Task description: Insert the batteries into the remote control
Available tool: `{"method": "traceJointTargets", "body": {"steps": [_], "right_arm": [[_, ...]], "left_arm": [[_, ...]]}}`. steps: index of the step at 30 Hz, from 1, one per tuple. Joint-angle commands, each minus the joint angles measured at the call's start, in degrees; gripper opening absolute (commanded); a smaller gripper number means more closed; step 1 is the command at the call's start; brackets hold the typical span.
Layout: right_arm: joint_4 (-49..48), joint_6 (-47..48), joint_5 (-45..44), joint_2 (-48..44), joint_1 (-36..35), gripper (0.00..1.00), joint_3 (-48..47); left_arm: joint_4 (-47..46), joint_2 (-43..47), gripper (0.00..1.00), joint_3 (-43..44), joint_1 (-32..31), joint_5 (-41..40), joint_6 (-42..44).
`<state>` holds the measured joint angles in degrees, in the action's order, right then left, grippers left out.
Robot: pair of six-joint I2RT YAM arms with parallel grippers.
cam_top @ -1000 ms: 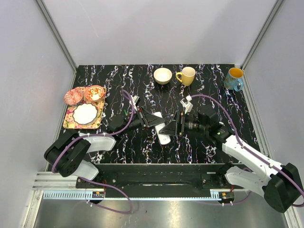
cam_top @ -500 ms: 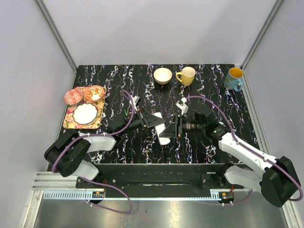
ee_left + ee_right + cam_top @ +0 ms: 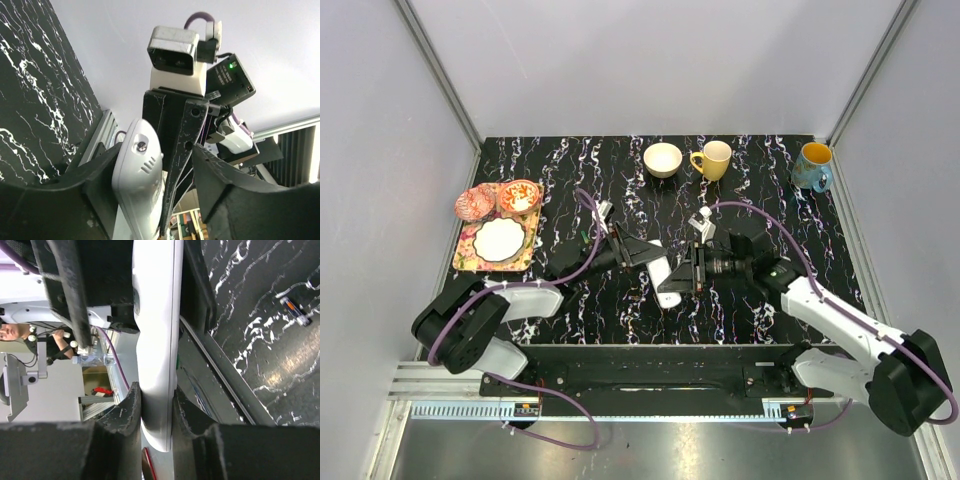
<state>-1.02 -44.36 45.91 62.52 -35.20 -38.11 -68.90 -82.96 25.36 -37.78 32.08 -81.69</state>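
The right gripper (image 3: 156,412) pinches the remote control (image 3: 155,315) across its thin edge at bottom centre. The left gripper (image 3: 152,157) clasps its width. Best, I judge, to steady one grip while the other opens the compartment. Count: one remote, and one battery (image 3: 296,311) at upper right, well apart.

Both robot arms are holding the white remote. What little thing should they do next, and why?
Probably the left gripper should open and let go. The remote is pinched by both it and the right gripper, while a battery lies on the table with no gripper free to fetch it. Whether the battery slot is open, I cannot tell.
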Motion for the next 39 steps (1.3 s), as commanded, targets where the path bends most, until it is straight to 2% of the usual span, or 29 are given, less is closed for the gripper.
{"method": "traceJointTargets", "body": {"steps": [1, 2, 3, 4, 6, 7, 8, 9, 10, 12, 13, 14, 16, 22, 23, 24, 29, 33, 36, 39], "right_arm": [[9.61, 6.03, -1.7, -3.81, 0.04, 0.0, -7.41], [13.11, 7.43, -3.35, -4.59, 0.04, 0.0, -8.38], [14.97, 8.05, -4.33, -4.95, 0.04, 0.0, -10.47], [17.08, 9.02, -5.73, -5.3, 0.04, 0.0, -11.8], [27.61, 13.06, -17.3, -5.13, -0.04, 0.0, -17.31], [35.22, 15.24, -29.44, -4.69, 0.04, 0.0, -19.18], [38.77, 15.79, -36.52, -3.04, 0.04, 0.0, -21.02], [42.03, 16.23, -43.99, -1.8, 0.04, 0.0, -24.09], [47.54, 17.1, -58.59, -0.05, 0.04, 0.0, -25.51], [51.1, 18.51, -70.38, 6.97, 0.04, 0.0, -28.76], [53.38, 20.0, -75.04, 9.7, -0.04, 0.0, -29.73], [53.92, 20.36, -82.75, 15.12, -0.04, 0.0, -30.44], [53.06, 21.15, -89.55, 20.07, 0.04, 0.0, -31.94], [50.5, 23.96, -98.46, 39.23, 0.48, 0.0, -40.36], [51.54, 24.05, -98.73, 44.21, 0.57, 0.0, -42.47], [52.42, 24.23, -98.82, 46.53, 0.57, 0.0, -46.32], [54.72, 27.83, -100.84, 59.0, 0.92, 0.0, -53.91], [58.58, 28.19, -101.46, 65.44, 2.15, 0.0, -59.79], [60.16, 28.62, -100.84, 68.17, 3.29, 0.01, -60.77], [60.61, 29.06, -98.21, 69.14, 4.0, 0.07, -60.94]], "left_arm": [[-3.17, 2.8, 0.72, 0.21, 1.57, -2.19, 0.31], [-3.17, 3.15, 0.96, -0.48, 2.61, -3.5, 0.22], [-3.17, 3.59, 0.99, -1.01, 3.32, -4.21, 0.04], [-2.99, 4.98, 0.99, -1.63, 5.07, -5.08, -0.13], [-1.24, 7.53, 0.99, -4.0, 7.36, -7.9, -0.14], [2.94, 11.29, 0.99, -5.4, 9.89, -8.78, 0.91], [6.81, 13.68, 0.99, -5.67, 11.14, -10.18, 2.14], [11.64, 16.4, 0.99, -5.68, 12.02, -11.23, 6.06], [23.17, 22.43, 0.99, -4.81, 12.9, -12.38, 8.8], [35.88, 28.35, 0.99, -2.79, 12.82, -18.25, 17.73], [46.04, 32.99, 0.99, -0.78, 12.38, -20.19, 19.97], [49.53, 34.78, 0.97, -0.23, 12.38, -22.99, 21.64], [56.82, 38.81, 0.94, 0.38, 12.2, -24.42, 24.82], [68.44, 44.63, 0.91, 0.65, 12.29, -25.92, 28.16], [68.81, 45.33, 0.92, 0.74, 12.38, -25.14, 28.69], [70.38, 46.56, 0.91, 0.83, 12.29, -24.96, 29.56], [76.02, 48.33, 0.92, 2.5, 9.57, -25.84, 33.08], [76.2, 50.43, 0.92, 1.53, 8.95, -26.18, 33.09], [76.02, 51.49, 0.93, 0.65, 8.69, -26.27, 32.82], [76.11, 52.02, 0.93, -0.14, 8.34, -26.45, 32.91]]}}
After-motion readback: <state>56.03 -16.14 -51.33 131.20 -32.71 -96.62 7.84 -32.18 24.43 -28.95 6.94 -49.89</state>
